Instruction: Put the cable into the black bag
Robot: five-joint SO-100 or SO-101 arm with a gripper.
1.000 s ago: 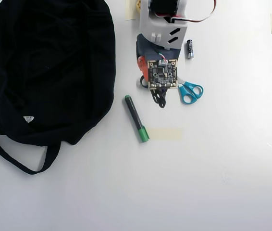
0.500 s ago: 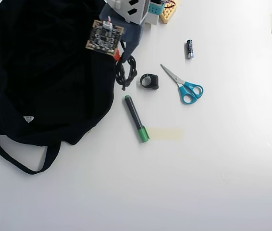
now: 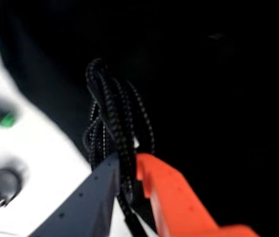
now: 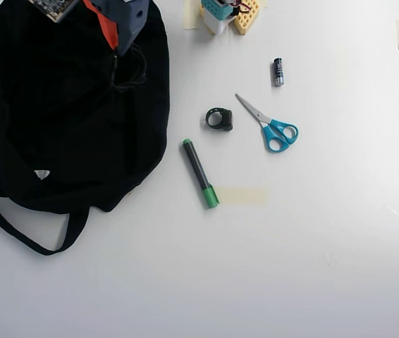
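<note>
Now | tool point(image 3: 128, 173) clenches cable point(image 3: 111, 113) over black bag point(image 4: 58, 127) | marker point(image 4: 200, 173), ring point(image 4: 218, 118) beside bag

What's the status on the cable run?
Gripper shut on the cable. Cable hanging over the black bag, not released. Nothing in the way; marker and ring lie clear on the table.

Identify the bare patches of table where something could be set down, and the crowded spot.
Free: the wide area below the green marker and tape strip, and everything right of the scissors. Crowded: between the black bag and scissors, around the black ring and battery.
</note>
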